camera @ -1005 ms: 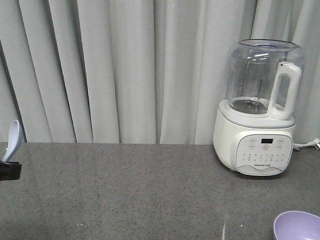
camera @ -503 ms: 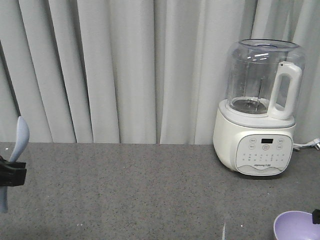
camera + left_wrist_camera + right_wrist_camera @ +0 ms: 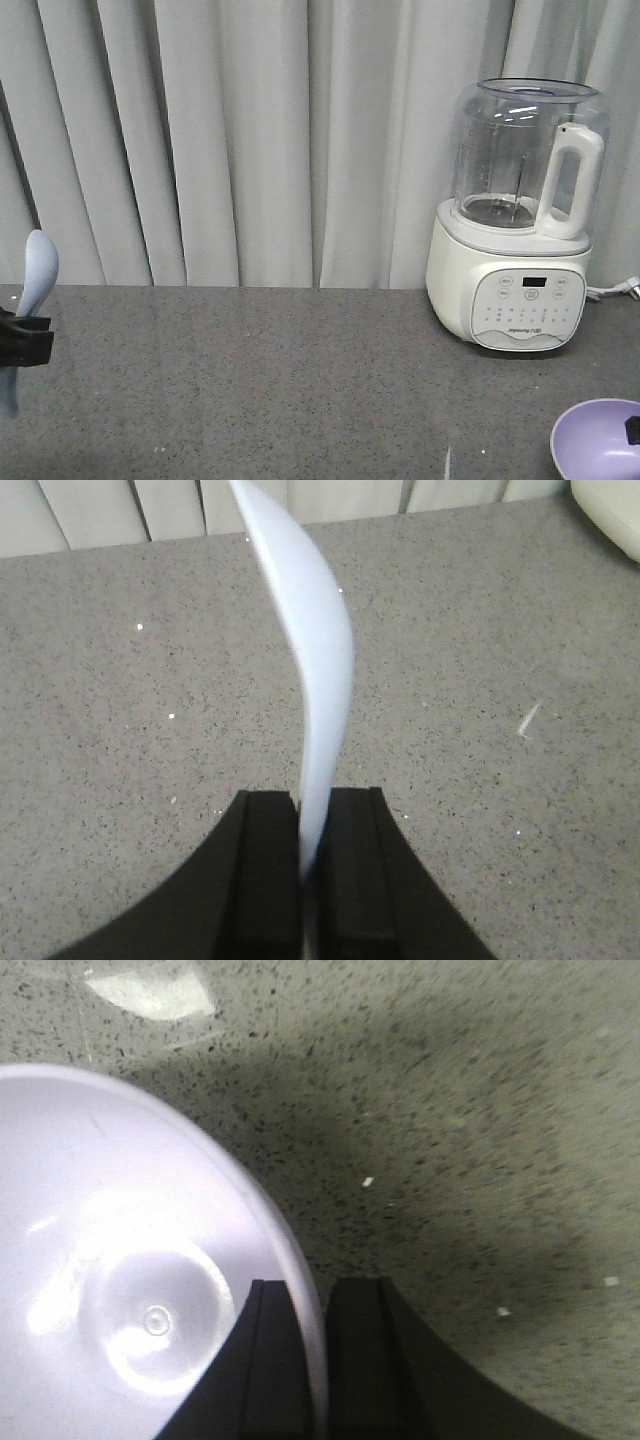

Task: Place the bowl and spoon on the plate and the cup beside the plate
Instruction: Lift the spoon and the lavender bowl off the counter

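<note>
Left jaws pinch the spoon (image 3: 320, 650); right jaws clamp the bowl (image 3: 120, 1290).

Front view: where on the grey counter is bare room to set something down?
The counter is bare across its whole middle, from the spoon in the left gripper to the blender. The right side is tighter: only a narrow strip lies between the blender base and the bowl that the right gripper pinches by its rim.
</note>
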Tool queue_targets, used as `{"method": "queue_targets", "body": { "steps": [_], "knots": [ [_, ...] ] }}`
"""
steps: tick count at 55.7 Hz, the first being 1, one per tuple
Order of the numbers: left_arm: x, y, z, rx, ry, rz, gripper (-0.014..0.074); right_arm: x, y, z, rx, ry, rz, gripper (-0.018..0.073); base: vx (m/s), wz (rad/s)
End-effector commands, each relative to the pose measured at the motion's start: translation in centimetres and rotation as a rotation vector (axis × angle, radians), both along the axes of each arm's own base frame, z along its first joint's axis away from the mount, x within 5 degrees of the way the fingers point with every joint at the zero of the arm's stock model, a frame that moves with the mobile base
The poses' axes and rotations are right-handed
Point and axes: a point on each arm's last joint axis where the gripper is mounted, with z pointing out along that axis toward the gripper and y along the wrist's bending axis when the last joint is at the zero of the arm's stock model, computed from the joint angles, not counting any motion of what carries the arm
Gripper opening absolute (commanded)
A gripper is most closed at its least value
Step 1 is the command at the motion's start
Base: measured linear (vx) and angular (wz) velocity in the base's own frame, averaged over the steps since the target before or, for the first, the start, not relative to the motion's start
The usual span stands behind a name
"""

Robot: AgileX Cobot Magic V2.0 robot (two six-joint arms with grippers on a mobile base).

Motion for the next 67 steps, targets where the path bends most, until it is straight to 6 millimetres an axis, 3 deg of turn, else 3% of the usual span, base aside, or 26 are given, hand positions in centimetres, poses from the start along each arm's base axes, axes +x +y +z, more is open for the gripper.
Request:
{"method": "queue_targets", "body": {
  "steps": [1, 12, 19, 26, 32, 44, 50, 67],
  "knots": [
    [-0.3, -0.1, 2.4, -0.047, -0.163, 0.011, -0.0006, -0.8, 0.8, 4.9, -0.092, -0.224, 0.086, -0.0015, 0.0, 0.0],
    [-1.6, 0.2, 3.7, -0.045, -0.247, 0.009, -0.0006, -5.6, 4.6, 12.5, -0.216, -0.601, 0.3, -0.0011, 0.0, 0.0],
    [-3.7, 0.7, 4.0, -0.034, -0.301, 0.001, -0.0006, -9.8, 6.3, 15.1, -0.179, -0.831, 0.334, -0.0008, 0.0, 0.0],
    [-6.4, 1.2, 2.9, -0.04, -0.344, 0.007, -0.0006, -13.3, 7.5, 14.8, -0.141, -0.955, 0.383, -0.0008, 0.0, 0.0],
    [-10.1, 2.0, 1.9, -0.063, -0.43, 0.018, -0.0006, -16.7, 8.3, 14.4, -0.108, -1.047, 0.423, -0.0008, 0.0, 0.0],
    [-15.8, 3.1, 0.9, -0.111, -0.575, 0.029, -0.0003, -19.5, 8.5, 13.8, -0.121, -1.114, 0.436, -0.0008, 0.0, 0.0],
    [-17.1, 3.4, 1.1, -0.122, -0.648, 0.035, -0.0003, -19.8, 8.6, 13.6, -0.122, -1.116, 0.44, -0.0008, 0.0, 0.0],
    [-17.2, 3.4, 1.1, -0.123, -0.649, 0.035, -0.0003, -19.8, 8.6, 13.6, -0.114, -1.116, 0.44, -0.0008, 0.0, 0.0]
  ]
}}
